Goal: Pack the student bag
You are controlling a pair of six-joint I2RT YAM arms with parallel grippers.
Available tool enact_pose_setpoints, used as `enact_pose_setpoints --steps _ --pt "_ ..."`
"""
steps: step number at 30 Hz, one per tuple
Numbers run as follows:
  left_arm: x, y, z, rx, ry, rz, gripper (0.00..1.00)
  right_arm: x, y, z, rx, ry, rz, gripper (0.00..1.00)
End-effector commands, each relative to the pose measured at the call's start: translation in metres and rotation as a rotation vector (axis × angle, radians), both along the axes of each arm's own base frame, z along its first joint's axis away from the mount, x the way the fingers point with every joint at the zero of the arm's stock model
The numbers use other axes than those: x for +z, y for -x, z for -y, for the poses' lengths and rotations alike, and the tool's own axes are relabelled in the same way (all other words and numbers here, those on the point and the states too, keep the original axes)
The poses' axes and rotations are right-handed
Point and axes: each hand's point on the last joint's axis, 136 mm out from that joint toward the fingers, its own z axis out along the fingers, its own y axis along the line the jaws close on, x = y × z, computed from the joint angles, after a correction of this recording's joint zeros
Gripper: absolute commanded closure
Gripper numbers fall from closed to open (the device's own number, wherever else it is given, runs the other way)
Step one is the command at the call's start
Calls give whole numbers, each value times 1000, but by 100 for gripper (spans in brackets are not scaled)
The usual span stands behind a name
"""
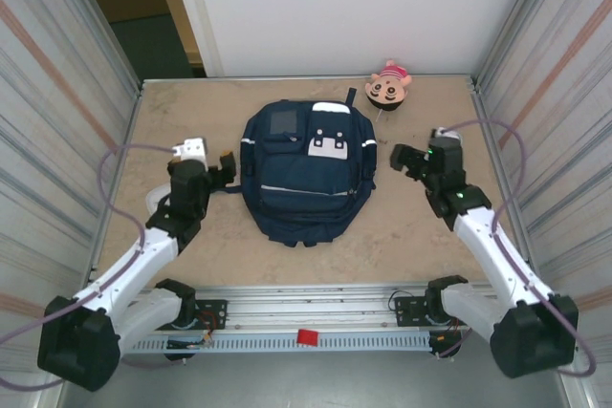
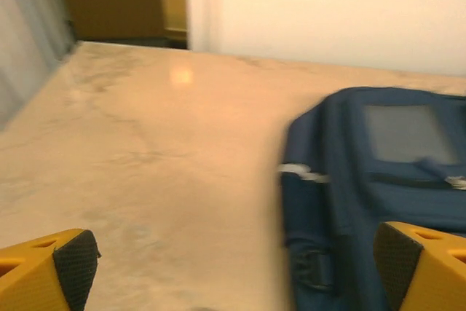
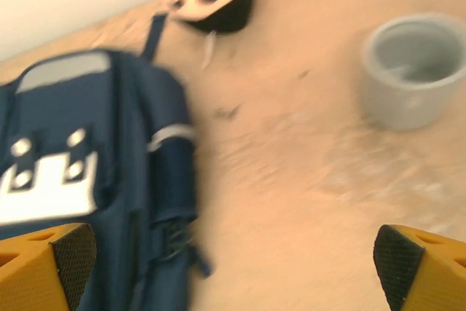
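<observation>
Bag [image 1: 306, 174] lies flat on the tabletop [image 1: 191, 112] between my arms, looking shut. My left jaws and right jaws gape wide, holding nothing. Toy [image 1: 388, 86] and cup [image 3: 413, 71] sit outside, so packing looks unfinished.

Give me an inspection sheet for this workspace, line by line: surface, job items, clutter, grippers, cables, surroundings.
Surface: beige table, no spills seen on the bare parts.
Job's things: navy backpack lying flat at the centre, front pockets up.
Clutter: cartoon toy head at the far edge beyond the backpack; grey cup standing apart from the backpack; small red object on the front rail.
Grippers: left gripper and right gripper flank the backpack, jaws wide apart, holding nothing.
Cables: lilac cables loop from each arm, off the backpack.
Surroundings: ribbed metal walls at both sides, white panel behind.
</observation>
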Motion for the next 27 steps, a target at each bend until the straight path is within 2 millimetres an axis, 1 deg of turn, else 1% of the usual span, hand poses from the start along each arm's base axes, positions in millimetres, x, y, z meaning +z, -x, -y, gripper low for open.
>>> enact_pose_setpoints --steps 1,4,6,8,9,10,12,13,14,15,16,17,19,20,21,22,23,24,25,26,27 --pt "-13 8 -33 116 -150 43 1 -15 1 22 48 103 80 2" --pt "-18 11 -31 65 -220 53 1 -31 4 38 57 135 150 1" --pt "-32 14 -36 63 -249 22 1 -42 4 46 62 140 172 1" --pt "-51 14 -44 53 -211 6 1 -56 3 48 74 122 162 1" --pt "-54 12 -48 49 -188 27 1 -61 2 48 89 112 167 1" --pt "-55 9 -47 28 -178 26 1 -70 0 45 107 104 158 1" --pt "-52 -1 -44 -33 -152 71 1 -78 -8 36 160 92 177 1" --pt "-54 -5 -44 -44 -136 82 1 -79 -11 33 179 91 169 1" --pt "-53 -12 -43 -54 -135 101 1 -76 -16 29 198 110 199 1" --pt "-54 -18 -37 -90 -151 109 1 -74 -20 26 207 136 230 1" --pt "-55 -24 -38 -81 -136 110 1 -72 -25 24 217 158 252 1" --pt "-61 -30 -39 -76 -130 103 1 -75 -31 22 231 162 244 1" --pt "-82 -40 -37 -85 -131 73 1 -77 -40 17 259 181 252 1" --pt "-79 -48 -38 -69 -170 113 1 -80 -45 15 270 194 257 1" --pt "-79 -50 -37 -65 -165 92 1 -88 -48 14 275 189 233 1" --pt "-88 -48 -36 -78 -141 0 1 -95 -50 12 289 189 233 1" --pt "-88 -51 -42 -51 -132 -7 1 -104 -52 11 299 188 230 1" --pt "-90 -56 -51 -9 -122 -11 1 -104 -56 14 280 192 247 1" --pt "-92 -62 -53 -9 -109 -31 1 -106 -60 20 247 183 217 1" --pt "-94 -59 -52 -17 -95 -59 1 -110 -63 27 223 161 150 1" --pt "-93 -58 -54 -10 -89 -49 1 -110 -66 34 179 166 149 1"
